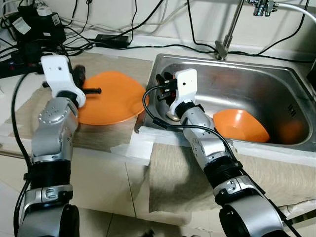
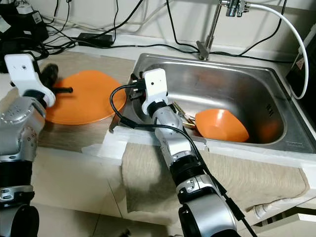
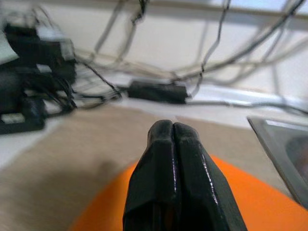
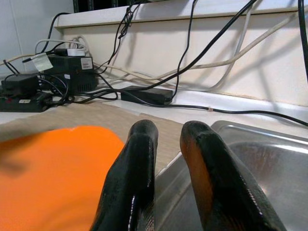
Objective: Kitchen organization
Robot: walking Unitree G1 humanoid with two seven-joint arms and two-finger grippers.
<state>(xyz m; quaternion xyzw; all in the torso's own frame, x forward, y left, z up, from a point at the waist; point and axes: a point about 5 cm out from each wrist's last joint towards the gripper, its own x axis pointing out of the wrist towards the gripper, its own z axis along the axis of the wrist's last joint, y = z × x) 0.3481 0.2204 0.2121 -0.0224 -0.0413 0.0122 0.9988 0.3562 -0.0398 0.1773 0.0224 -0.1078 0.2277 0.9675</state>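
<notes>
An orange plate (image 1: 116, 98) lies on a beige mat on the counter, left of the steel sink (image 1: 276, 79). My left gripper (image 1: 95, 91) hovers over the plate's left part, its fingers (image 3: 172, 159) shut with nothing between them. An orange bowl (image 1: 242, 126) rests tilted in the sink, near the front wall. My right gripper (image 4: 168, 130) is held at the sink's left end, above the rim next to the plate. It stands open, with a narrow empty gap between its fingers. Some utensils (image 2: 180, 117) lie in the sink under my right wrist.
A faucet (image 1: 224, 44) rises behind the sink. Power strips, adapters and many cables (image 1: 34, 24) crowd the back left of the counter. A beige cloth (image 1: 173, 177) hangs over the counter's front edge. White tape pieces (image 1: 140, 145) lie by the sink's front-left corner.
</notes>
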